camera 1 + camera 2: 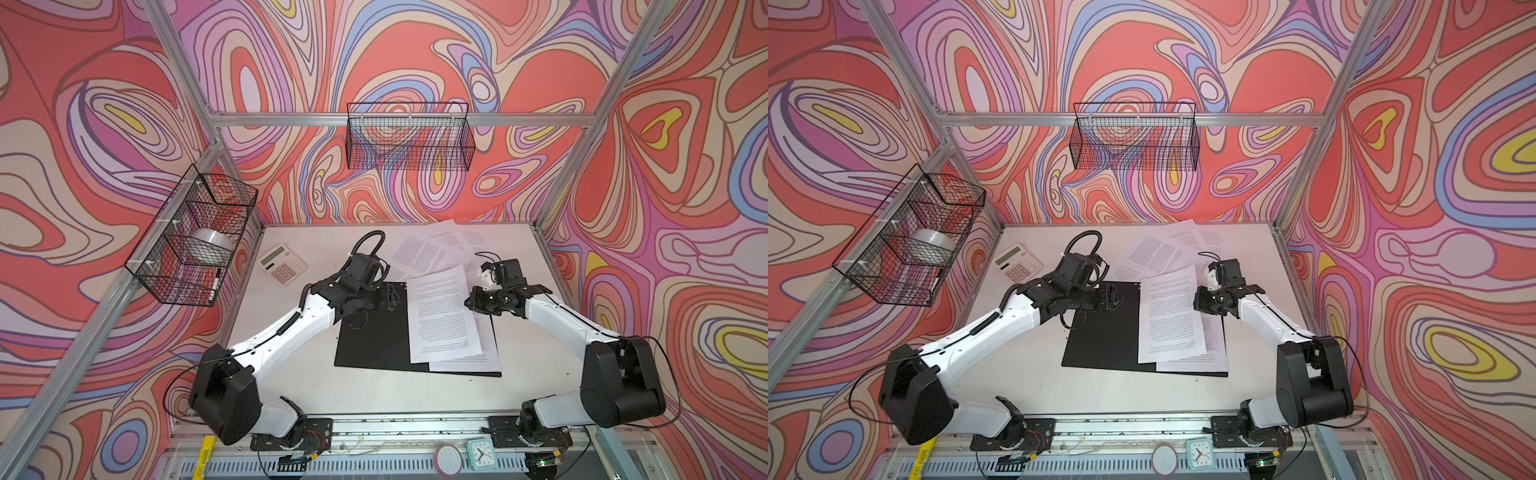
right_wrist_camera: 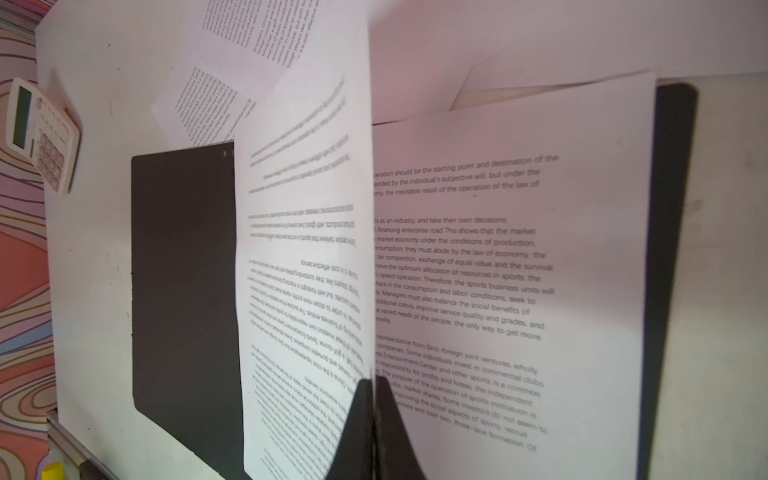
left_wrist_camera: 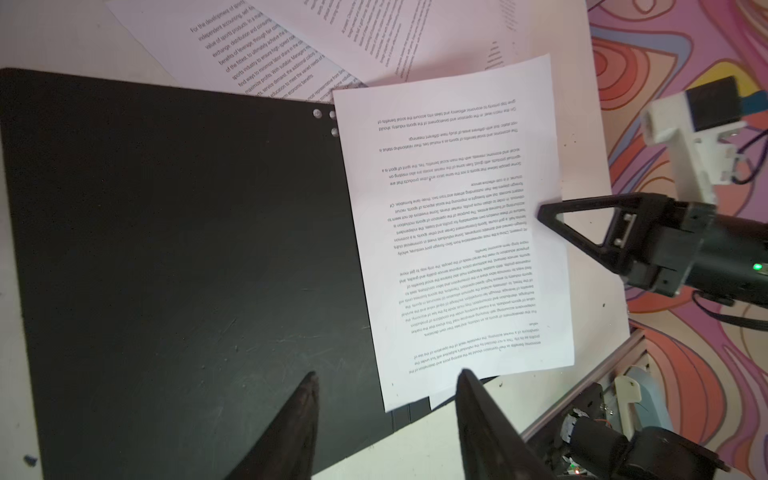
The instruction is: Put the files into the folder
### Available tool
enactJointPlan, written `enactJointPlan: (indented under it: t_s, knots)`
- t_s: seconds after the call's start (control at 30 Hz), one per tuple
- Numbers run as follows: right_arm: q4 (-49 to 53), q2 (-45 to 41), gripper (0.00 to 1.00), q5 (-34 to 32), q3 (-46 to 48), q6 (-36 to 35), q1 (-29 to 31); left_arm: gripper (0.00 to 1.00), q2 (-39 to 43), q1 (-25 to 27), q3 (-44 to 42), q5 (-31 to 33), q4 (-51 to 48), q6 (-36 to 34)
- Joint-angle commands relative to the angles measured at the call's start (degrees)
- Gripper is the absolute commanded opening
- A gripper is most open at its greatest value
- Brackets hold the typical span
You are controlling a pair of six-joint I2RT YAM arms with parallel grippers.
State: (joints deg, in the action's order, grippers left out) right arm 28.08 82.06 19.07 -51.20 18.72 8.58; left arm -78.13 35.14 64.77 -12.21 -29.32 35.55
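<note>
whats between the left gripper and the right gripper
A printed sheet, pinched by the right gripper, over the open folder; it shows in both top views.

Robot lab test cell, aluminium frame [image 1: 399,119], swirl-printed backdrop walls [image 1: 415,50], wire basket [image 1: 409,139], white worktable [image 1: 316,374]

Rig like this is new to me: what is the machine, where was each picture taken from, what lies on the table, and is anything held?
Two robot arms stand at a table. Two pictures look down from overhead, almost alike; the other two come from a camera on each wrist. On the table lie an open black folder, printed sheets behind it, and a calculator. The right arm has its jaws shut on the edge of one sheet, over the folder's right half, where another sheet already lies. The left arm hangs over the folder with jaws open, holding nothing.
</note>
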Motion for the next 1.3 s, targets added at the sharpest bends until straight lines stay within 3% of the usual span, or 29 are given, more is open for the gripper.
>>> enactJointPlan:
  t_s: [0.0,0.2,0.4,0.67,1.27]
  knots:
    - [6.37,-1.08,0.0,-6.29,-1.99,-5.17,-0.89,0.62,5.21,-0.42,-0.2,2.69,-5.73,-4.11]
    - [13.83,1.42,0.0,-15.6,-6.84,-8.66,-1.39,0.74,13.45,-0.42,-0.44,-0.59,-9.47,-6.95]
    - [17.77,2.0,0.0,-23.01,-9.17,-10.78,-1.57,0.84,17.8,-0.42,-0.8,2.12,-13.48,-10.41]
    - [18.09,3.66,0.0,-23.4,-9.36,-12.75,-1.78,0.87,17.49,-0.42,-1.6,-0.7,-13.66,-10.63]
    - [14.66,6.43,0.0,-15.91,-8.57,-10.6,-1.72,0.97,15.17,-0.42,-2.05,-0.93,-13.86,-10.8]
